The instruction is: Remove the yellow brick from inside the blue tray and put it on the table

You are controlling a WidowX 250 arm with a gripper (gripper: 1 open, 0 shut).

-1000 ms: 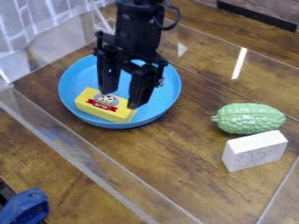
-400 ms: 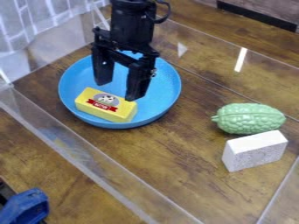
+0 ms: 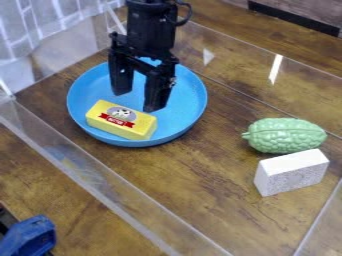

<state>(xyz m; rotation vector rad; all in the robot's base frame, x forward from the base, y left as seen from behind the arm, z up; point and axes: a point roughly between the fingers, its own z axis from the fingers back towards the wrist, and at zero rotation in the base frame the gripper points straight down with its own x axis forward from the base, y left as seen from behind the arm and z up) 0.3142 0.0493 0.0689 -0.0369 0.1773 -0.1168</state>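
1. Yellow brick [image 3: 120, 120] lies flat in the blue tray [image 3: 194, 112], in the lower left part of the dish, with its picture label facing up.
2. Its long side runs from the upper left of the frame down to the lower right.
3. Black tool [image 3: 140, 98] hangs just above the tray, a little behind the brick, with its fingers spread apart and nothing between them.
4. One second ago the tool was lower and right over the brick; now it has lifted up and the brick shows whole.
5. On the table [image 3: 187, 190] at the right sit a green bumpy thing [image 3: 283, 135] and a white block [image 3: 291, 171], touching each other.
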